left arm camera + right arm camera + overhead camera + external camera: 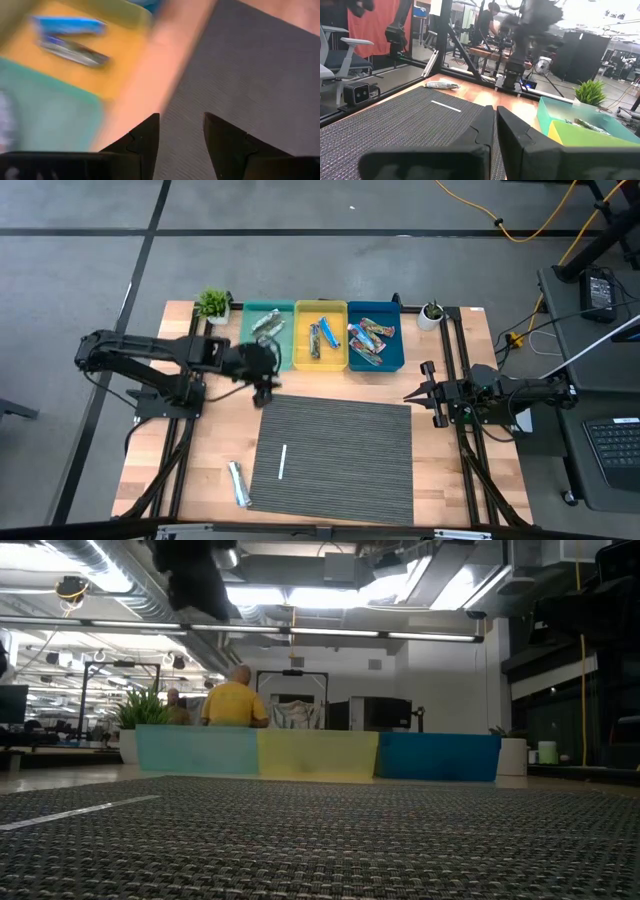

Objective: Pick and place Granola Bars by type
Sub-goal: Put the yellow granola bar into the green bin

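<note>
Left gripper (pixel 264 392): fingers apart, empty, above mat (pixel 340 450) edge near teal bin (pixel 266 336).
Right gripper (pixel 421 393): closed, empty, beside mat.

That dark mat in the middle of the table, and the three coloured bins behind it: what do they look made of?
The mat looks like woven vinyl or fabric: dark grey, matte, with fine ribbed lines across it. The teal bin, yellow bin and blue bin look like smooth moulded plastic, possibly slightly translucent; I can't be sure.
</note>
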Tool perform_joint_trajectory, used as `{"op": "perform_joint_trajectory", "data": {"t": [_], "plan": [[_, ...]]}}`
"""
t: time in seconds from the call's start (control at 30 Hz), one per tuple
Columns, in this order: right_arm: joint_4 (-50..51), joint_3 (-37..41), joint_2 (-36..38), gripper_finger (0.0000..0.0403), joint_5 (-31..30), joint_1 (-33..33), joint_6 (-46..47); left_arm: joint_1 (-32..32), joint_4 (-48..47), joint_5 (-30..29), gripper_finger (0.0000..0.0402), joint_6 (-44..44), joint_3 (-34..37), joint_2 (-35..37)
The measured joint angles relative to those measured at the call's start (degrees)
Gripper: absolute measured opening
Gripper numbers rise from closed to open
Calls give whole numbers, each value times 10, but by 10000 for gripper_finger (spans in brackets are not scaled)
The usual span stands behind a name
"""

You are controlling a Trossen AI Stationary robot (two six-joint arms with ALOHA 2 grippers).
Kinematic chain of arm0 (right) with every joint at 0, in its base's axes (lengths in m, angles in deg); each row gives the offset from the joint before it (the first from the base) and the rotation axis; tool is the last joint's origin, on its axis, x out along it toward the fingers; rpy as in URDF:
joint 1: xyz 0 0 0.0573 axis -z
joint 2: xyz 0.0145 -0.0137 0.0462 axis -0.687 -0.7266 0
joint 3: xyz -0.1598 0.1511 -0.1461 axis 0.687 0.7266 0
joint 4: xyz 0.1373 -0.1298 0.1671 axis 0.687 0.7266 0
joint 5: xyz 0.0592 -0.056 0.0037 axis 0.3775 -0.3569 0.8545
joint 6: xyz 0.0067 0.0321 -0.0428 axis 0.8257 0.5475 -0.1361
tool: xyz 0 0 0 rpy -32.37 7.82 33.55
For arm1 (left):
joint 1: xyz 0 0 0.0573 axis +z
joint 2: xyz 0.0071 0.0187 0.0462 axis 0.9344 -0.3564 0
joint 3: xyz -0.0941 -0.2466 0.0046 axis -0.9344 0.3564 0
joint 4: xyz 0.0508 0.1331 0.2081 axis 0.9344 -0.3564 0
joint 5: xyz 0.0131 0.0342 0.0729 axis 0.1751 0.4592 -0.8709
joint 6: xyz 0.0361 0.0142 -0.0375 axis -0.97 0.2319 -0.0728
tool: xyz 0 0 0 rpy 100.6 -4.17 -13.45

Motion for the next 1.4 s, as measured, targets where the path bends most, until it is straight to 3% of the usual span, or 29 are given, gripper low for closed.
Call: {"op": "perform_joint_trajectory", "data": {"t": [0.3,0.53,0.8,1.13,1.4], "plan": [[0,0,0,26,0,0,0,-215,-30,25,143,104,0,-1],[0,0,0,26,0,0,0,-323,-49,21,143,194,0,-1],[0,0,0,26,0,0,0,-386,-47,21,143,356,0,-40],[0,0,0,26,0,0,0,-419,27,129,143,547,0,-156],[0,0,0,26,0,0,0,-438,19,164,143,670,0,-202]]}}
